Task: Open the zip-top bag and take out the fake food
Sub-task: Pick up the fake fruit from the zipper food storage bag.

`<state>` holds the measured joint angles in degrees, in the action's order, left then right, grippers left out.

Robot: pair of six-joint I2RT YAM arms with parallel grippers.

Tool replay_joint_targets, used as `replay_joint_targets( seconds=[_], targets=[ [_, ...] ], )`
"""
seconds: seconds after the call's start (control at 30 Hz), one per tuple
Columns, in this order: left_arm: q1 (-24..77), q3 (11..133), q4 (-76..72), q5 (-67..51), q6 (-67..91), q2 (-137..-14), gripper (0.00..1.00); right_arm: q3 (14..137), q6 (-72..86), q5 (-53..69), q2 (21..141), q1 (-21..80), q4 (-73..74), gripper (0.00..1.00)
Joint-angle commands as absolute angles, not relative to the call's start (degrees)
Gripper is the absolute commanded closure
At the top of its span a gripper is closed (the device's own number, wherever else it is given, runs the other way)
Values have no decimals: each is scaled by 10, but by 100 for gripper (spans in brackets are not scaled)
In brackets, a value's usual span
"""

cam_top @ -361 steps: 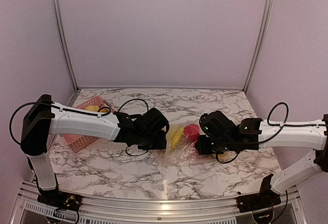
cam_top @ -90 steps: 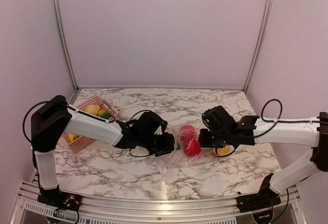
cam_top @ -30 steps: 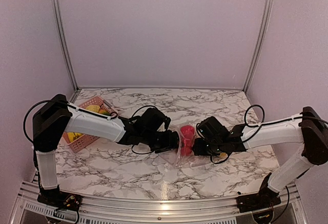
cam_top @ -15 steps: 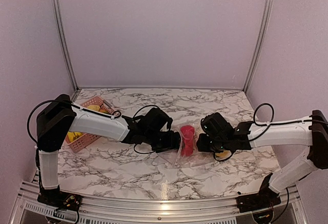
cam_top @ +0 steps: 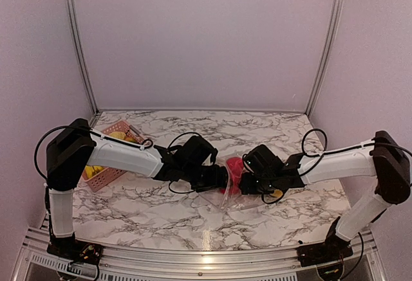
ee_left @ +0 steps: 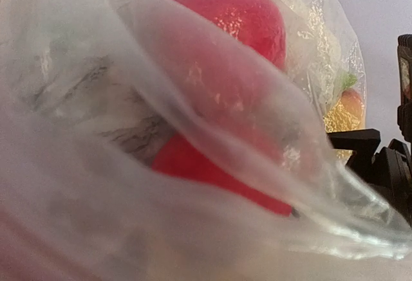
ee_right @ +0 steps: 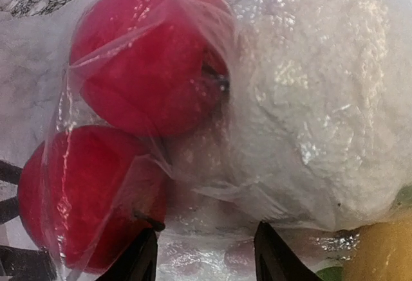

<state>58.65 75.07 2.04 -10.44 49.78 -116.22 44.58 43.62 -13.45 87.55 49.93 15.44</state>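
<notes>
Pale lilac walls (cam_top: 206, 36) are enclosing a white desk (cam_top: 161, 220) veined in grey marble pattern. Aluminium posts (cam_top: 77, 43) are standing at 11 and 1 o'clock. A metal rail (cam_top: 206, 258) is running along 6 o'clock, and soft light is glinting there.

A pink basket (cam_top: 103, 179) sits, apparently flat, on the marble table (cam_top: 161, 211).

zip-top bag (ee_left: 77, 101): clear crinkly plastic | fake food (ee_right: 148, 56): glossy red plastic | table (cam_top: 161, 210): polished marble-look
</notes>
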Motion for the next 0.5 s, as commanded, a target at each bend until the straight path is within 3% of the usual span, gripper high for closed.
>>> replay_joint_targets(
  seconds=[0.0,0.47],
  targets=[
    [591,770,44,-90,484,-1175,28,468,426,-115,889,504,130,47],
    [593,840,172,-5,444,-1192,20,471,415,-93,906,510,113,32]
  ],
)
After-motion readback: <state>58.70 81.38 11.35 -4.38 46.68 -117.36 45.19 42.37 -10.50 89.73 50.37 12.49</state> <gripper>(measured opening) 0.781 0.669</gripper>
